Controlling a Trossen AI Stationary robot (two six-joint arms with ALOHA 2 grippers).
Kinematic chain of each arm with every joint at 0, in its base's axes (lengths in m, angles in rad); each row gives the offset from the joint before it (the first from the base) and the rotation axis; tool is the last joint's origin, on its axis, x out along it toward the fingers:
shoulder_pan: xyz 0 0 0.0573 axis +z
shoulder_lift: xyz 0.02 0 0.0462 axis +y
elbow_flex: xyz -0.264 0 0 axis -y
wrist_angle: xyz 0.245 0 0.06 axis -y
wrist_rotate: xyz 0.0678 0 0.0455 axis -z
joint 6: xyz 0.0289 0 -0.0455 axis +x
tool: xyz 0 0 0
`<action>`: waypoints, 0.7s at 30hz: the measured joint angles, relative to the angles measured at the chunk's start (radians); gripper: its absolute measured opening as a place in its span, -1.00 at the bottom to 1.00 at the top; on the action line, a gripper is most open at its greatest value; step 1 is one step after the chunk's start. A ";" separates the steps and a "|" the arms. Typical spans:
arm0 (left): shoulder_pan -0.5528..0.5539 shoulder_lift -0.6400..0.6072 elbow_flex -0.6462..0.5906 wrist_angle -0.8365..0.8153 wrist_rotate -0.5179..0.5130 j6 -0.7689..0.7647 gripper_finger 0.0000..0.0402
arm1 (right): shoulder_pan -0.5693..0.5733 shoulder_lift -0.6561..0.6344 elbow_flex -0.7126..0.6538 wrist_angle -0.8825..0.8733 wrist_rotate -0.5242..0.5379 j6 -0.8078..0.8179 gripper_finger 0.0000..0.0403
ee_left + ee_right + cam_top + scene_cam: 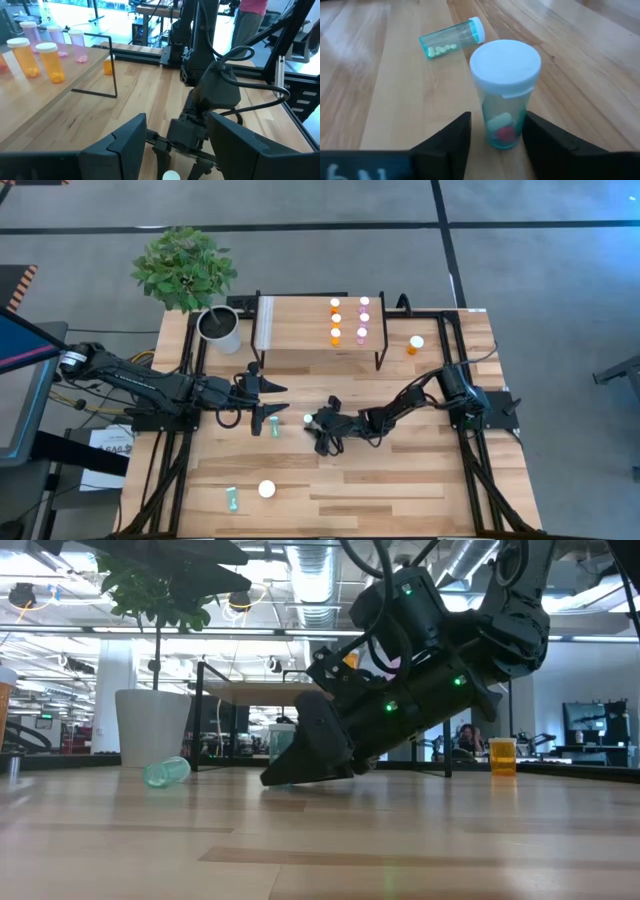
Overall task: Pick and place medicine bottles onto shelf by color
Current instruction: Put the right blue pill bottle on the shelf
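At the middle of the desk, your right tool (pixel 496 125) has an upright teal bottle (pixel 505 100) between its fingers. The jaws stand narrow, one on each side of the bottle's body, below the white cap. A thin gap shows on at least one side, so I judge it not yet gripped. The bottle's long axis is vertical and the fingers flank it sloping down toward the desk. The grip therefore turns on keeping the bottle centred; a push from one finger first could tip it.

Just beyond it lies a second teal bottle (pixel 451 39) on its side, apart from the upright one and nearer your left tool (pixel 177 120). That tool hangs half open and empty, pointing toward the right arm. Leave the lying bottle to it; your right arm is the nearer one for the upright bottle.

The shelf (pixel 300 330) stands at the far edge of the desk. It carries a row of orange bottles (pixel 335 320) and a row of pink bottles (pixel 364 318); its bare part lies toward the plant pot (pixel 222 330). On your way there you must lift over the shelf's black frame. A loose orange bottle (pixel 415 343) stands beside the shelf toward the right edge, clear of that path. Two more bottles (pixel 266 489) wait near the front edge.
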 joint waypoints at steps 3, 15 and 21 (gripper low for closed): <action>0.000 0.000 0.000 0.001 0.000 0.000 -0.02 | 0.004 0.000 0.000 -0.001 0.001 0.000 -0.14; -0.002 0.098 0.000 0.010 0.064 -0.009 0.04 | 0.016 -0.120 -0.005 -0.110 -0.053 -0.056 -0.42; -0.002 0.209 0.000 0.089 0.070 -0.020 0.36 | 0.021 -0.203 -0.005 -0.164 -0.027 -0.098 -0.37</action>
